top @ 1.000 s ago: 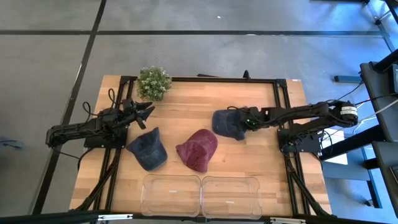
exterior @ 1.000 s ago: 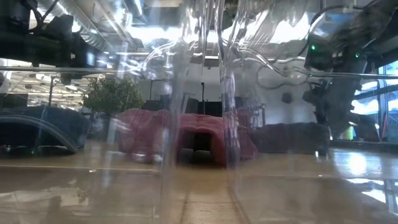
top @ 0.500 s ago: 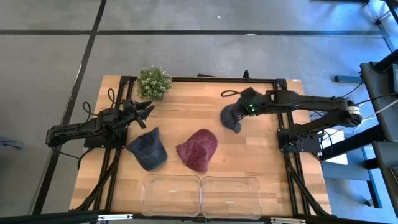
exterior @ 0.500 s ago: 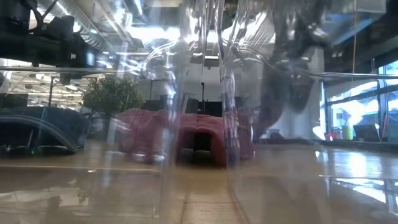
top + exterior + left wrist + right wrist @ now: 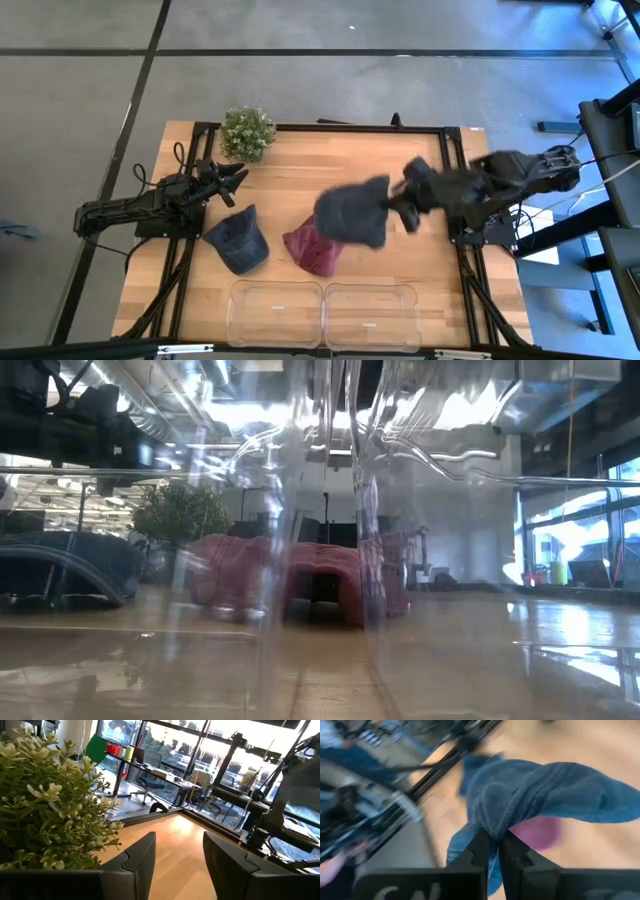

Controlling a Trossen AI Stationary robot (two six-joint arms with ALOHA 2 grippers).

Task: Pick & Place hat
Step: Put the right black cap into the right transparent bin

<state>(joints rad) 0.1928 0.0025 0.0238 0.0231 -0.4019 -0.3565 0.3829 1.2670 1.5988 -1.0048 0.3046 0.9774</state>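
Observation:
My right gripper (image 5: 398,207) is shut on a dark blue hat (image 5: 352,212), which it carries in the air over the table's middle. This hat partly covers a maroon hat (image 5: 312,252) lying on the wood, which the low view also shows (image 5: 300,580). A second blue hat (image 5: 238,241) lies on the table's left part. My left gripper (image 5: 180,860) is open and waits near the far left, beside the potted plant (image 5: 247,132). The carried hat is out of the low view. My right gripper pinches a bunched fold of the blue hat's cloth (image 5: 492,822) between its two fingers (image 5: 481,851). It comes at the hat from the table's right. The hat is lifted clear of the table and spreads out past the fingertips, above the maroon hat (image 5: 542,832).
Two clear plastic bins (image 5: 275,312) (image 5: 370,315) stand side by side at the table's near edge. The potted plant (image 5: 45,805) sits at the far left corner, close to my left gripper. Bare wood (image 5: 300,185) lies between the hats and the far edge.
My right gripper has risen from the table's far right part, staying shut. The dark blue hat, which lay on the wood a second ago, is now lifted clear and hangs over the maroon hat.

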